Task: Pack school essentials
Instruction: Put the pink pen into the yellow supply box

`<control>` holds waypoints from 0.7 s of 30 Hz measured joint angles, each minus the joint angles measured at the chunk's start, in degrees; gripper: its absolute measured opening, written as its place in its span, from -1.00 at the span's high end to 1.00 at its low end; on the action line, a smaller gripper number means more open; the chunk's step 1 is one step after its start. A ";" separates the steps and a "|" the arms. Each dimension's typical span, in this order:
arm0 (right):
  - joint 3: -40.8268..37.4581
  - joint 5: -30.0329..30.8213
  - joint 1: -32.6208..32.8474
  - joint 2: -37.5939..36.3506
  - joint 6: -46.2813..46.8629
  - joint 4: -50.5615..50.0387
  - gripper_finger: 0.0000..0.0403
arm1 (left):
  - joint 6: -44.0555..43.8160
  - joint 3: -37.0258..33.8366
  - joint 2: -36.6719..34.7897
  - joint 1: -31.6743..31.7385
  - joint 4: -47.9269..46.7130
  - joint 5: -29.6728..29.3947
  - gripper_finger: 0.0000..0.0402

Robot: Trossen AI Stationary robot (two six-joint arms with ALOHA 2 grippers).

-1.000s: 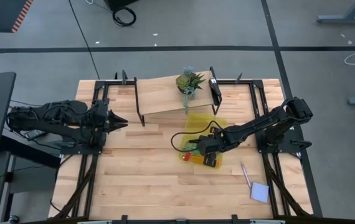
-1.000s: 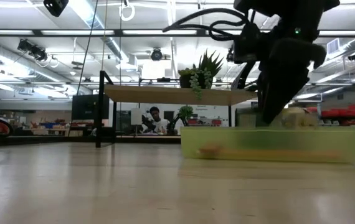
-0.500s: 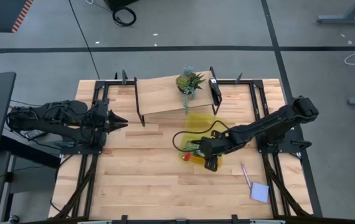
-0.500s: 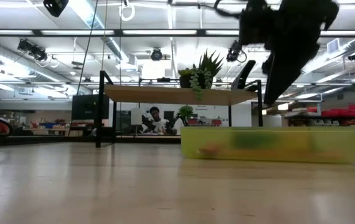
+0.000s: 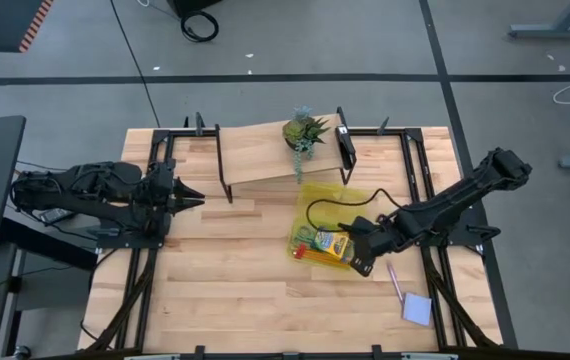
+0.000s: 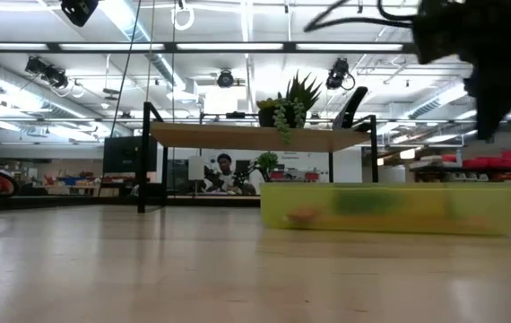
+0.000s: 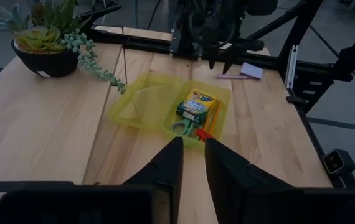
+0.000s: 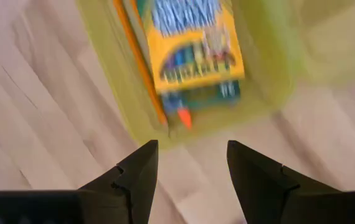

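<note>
While hovering empty just off the pouch's (image 5: 322, 197) near end, fingers half open: right tool (image 5: 363, 262), between items in the school-kit packing job. Clamped on nothing. Seen from its own wrist, aimed down at the pouch's corner and the bare table (image 5: 225, 290) beside it.

Already lying in the see-through yellow pouch: crayon box (image 5: 333, 243), flat and face up; orange pencils (image 5: 310, 256) alongside it; green-handled scissors (image 7: 180, 127) at the end nearest the left arm. Still out on the table, well apart from the pouch and toward the right arm's side: thin pink pen (image 5: 394, 283) and pale blue notepad (image 5: 417, 309), near each other.

Judged stage: past halfway, with two items to fetch. Likely next: the pen, closest to the open tool. Calls for a swing away from the pouch, a low descent and a narrow pinch across a slim barrel lying flat on wood, easy to roll or skid.

Parked at the table's far left, fingers drawn together, taking no part: left tool (image 5: 190, 196).

Readable writing: only the crayon box's front, where the lettering appears to say Crayola in the left wrist view; blurred past reading from the right wrist.
</note>
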 joint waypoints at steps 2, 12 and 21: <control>-1.75 -1.27 1.40 -0.66 2.93 -0.10 0.02 | 0.02 0.00 0.00 0.00 -0.02 0.01 0.62; -9.41 -8.07 6.52 -0.81 19.10 -0.03 0.02 | -0.21 0.00 0.00 0.00 -0.02 0.01 0.66; -14.30 -12.36 8.34 -0.76 26.45 1.27 0.02 | -0.20 0.00 0.00 0.00 -0.02 -0.70 0.64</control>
